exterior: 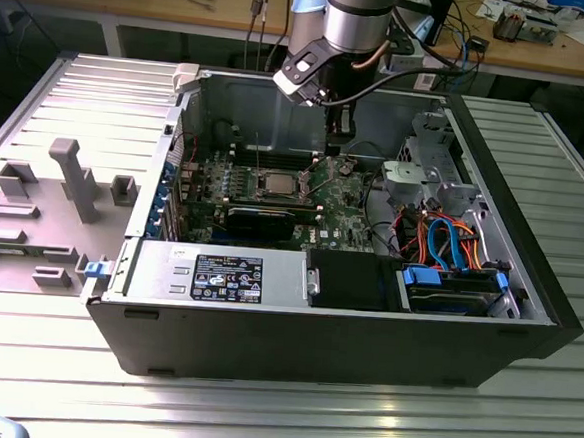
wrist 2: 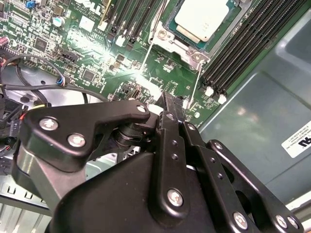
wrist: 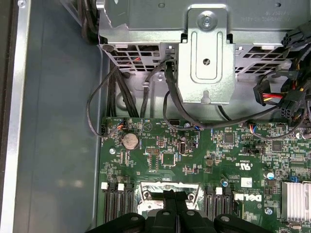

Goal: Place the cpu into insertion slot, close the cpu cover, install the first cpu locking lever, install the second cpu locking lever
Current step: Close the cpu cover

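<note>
The cpu (wrist 2: 201, 19) lies silver top up in the insertion slot (wrist 2: 181, 44) on the green motherboard (wrist 2: 97, 48). The cpu cover (wrist 2: 228, 23) frames the chip and looks laid flat over it. Two thin wire locking levers (wrist 2: 147, 51) (wrist 2: 195, 82) reach out from the socket's corners toward my gripper (wrist 2: 170, 99). Its black fingers are shut, with nothing seen between them. In the exterior view the gripper (exterior: 337, 147) hangs inside the case, to the exterior view's right of the cpu (exterior: 274, 185). In the first wrist view the fingertips (wrist: 165, 198) partly cover the slot (wrist: 146, 189).
Black memory slots (wrist 2: 243, 53) flank the socket. A grey drive cage (wrist: 204, 58) with black cables (wrist: 121, 97) stands past the board's edge. The case wall (exterior: 280, 108) is behind the arm. A grey fixture plate (exterior: 53, 202) lies outside the case at the exterior view's left.
</note>
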You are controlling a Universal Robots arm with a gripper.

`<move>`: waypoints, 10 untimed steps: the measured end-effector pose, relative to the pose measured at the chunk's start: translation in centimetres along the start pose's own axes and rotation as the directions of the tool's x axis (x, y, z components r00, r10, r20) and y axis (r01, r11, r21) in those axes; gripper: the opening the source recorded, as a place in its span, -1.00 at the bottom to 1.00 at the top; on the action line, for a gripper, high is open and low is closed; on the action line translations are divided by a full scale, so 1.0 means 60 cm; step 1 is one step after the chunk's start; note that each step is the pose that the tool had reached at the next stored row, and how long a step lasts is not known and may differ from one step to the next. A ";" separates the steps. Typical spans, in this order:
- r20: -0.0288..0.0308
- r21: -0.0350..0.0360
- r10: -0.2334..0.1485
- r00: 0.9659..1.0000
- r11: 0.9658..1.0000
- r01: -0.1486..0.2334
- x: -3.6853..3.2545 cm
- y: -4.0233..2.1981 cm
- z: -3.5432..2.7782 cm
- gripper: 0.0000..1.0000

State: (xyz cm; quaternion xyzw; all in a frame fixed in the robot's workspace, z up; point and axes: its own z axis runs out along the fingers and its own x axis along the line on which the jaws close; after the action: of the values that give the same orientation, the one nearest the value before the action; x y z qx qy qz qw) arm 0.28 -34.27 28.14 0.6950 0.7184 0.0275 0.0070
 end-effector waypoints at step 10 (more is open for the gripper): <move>0.000 0.000 0.000 1.000 1.000 0.000 0.000 0.005 0.000 -0.79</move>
State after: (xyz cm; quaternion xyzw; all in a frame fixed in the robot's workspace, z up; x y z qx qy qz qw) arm 0.56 -34.27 28.14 0.6951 0.7184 0.0275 0.0070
